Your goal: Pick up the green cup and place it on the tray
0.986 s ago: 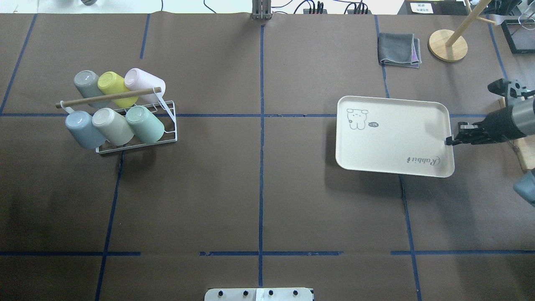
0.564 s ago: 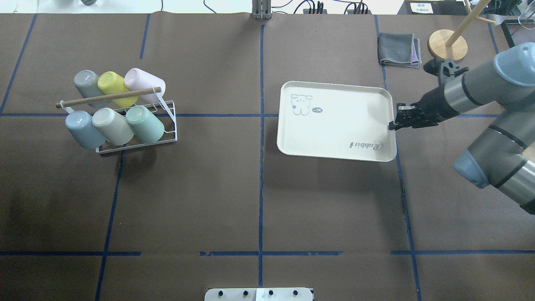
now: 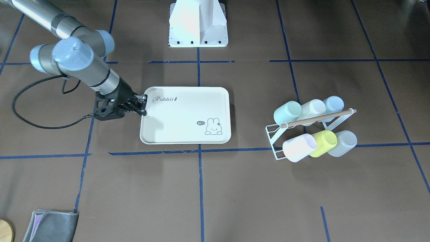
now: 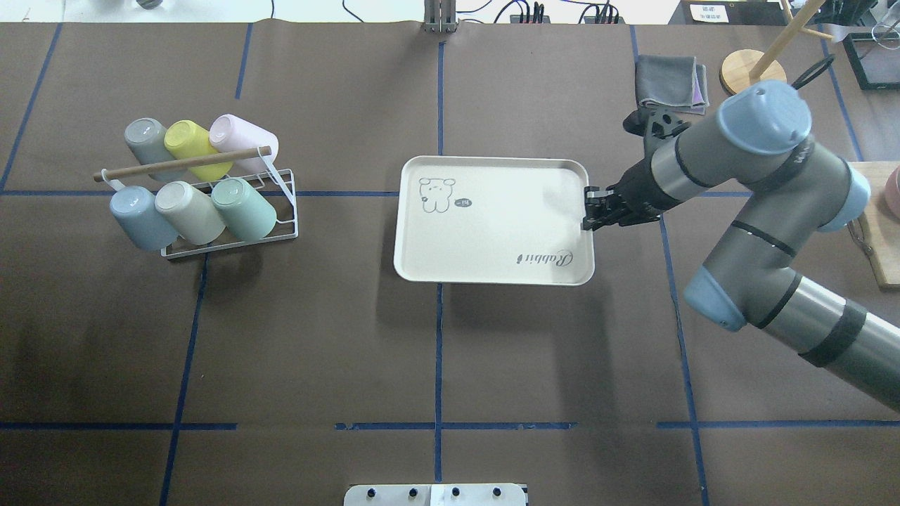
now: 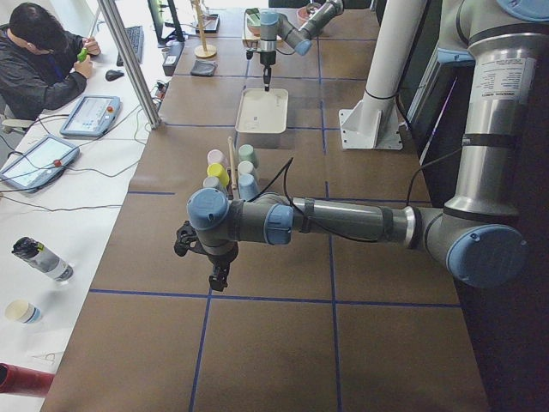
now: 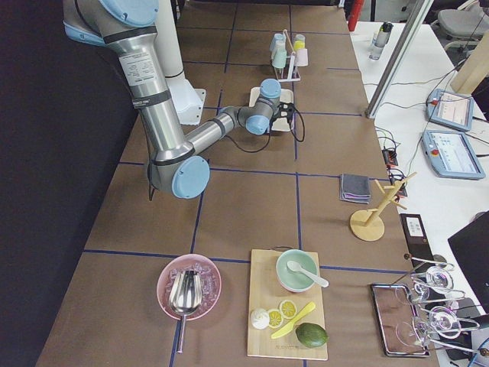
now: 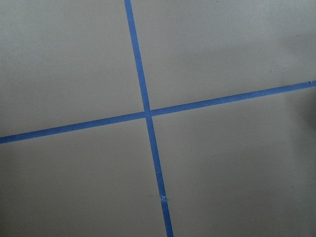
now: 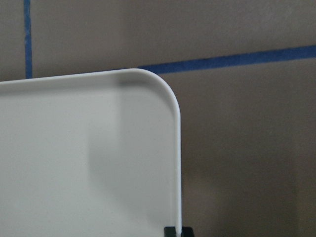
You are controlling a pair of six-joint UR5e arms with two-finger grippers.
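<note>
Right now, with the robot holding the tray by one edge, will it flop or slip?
Probably stiff: the tray looks flat with no droop, though the right gripper pinches only one short edge. Likely light, being thin. It might twist in the jaws, since its rim looks smooth.

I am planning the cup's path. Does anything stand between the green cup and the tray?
The green cup sits in a wire rack, whose white end frame rises on the side toward the tray. Beyond that, nothing visible stands between them.

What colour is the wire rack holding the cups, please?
The wire cup rack is white; front-facing view.
</note>
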